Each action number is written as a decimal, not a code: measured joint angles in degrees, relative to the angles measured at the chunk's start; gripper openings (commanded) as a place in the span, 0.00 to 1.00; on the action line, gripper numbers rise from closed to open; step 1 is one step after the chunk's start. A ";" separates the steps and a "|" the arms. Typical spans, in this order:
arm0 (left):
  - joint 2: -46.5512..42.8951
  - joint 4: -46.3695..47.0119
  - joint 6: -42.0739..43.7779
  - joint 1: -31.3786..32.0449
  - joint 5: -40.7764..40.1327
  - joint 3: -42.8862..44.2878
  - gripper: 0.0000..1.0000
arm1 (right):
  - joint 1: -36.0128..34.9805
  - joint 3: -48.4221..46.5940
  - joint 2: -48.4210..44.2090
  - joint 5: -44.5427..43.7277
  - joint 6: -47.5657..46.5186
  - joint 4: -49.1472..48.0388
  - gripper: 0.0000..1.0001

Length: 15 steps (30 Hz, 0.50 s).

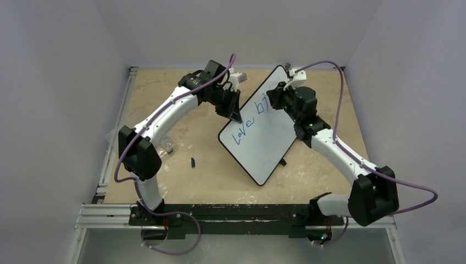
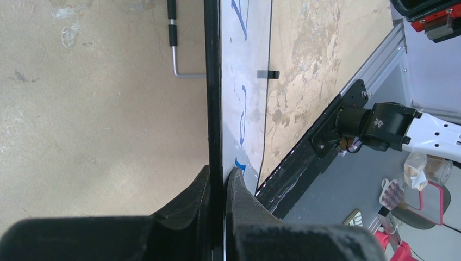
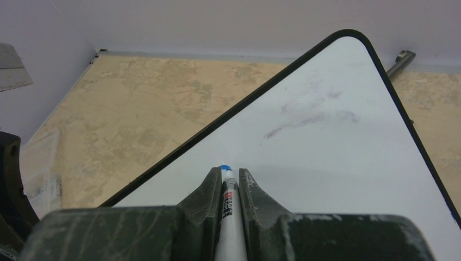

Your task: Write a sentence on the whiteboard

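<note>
The whiteboard (image 1: 264, 137) stands tilted on the table, one corner up at the back. Blue writing (image 1: 248, 120) on it reads roughly "love b", running up its left part. My left gripper (image 1: 235, 114) is shut on the board's left edge; in the left wrist view its fingers (image 2: 218, 179) clamp the black rim (image 2: 213, 81) edge-on. My right gripper (image 1: 273, 100) is shut on a white marker with a blue tip (image 3: 225, 187), its tip against the board's face (image 3: 326, 152) near the upper edge. Faint purple smudges (image 3: 310, 117) mark the board farther up.
A small blue marker cap (image 1: 193, 162) lies on the tan table left of the board. A clear plastic bit (image 1: 169, 147) lies near the left arm. A metal leg of the board (image 2: 175, 49) sticks out behind it. White walls close in on three sides.
</note>
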<state>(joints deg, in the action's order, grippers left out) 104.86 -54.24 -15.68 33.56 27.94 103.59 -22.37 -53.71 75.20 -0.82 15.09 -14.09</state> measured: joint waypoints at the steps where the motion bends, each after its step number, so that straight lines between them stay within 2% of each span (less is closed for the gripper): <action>1: 0.00 0.00 0.07 0.02 0.07 0.00 0.00 | 0.00 0.00 -0.33 -0.17 -0.15 0.37 0.00; 15: -0.20 0.15 0.26 0.28 0.09 0.00 0.00 | -0.07 0.00 -6.91 -2.78 -1.09 1.31 0.00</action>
<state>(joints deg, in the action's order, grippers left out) 104.66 -54.08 -15.42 33.85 28.03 103.59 -22.44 -53.71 68.29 -3.60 14.00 -12.78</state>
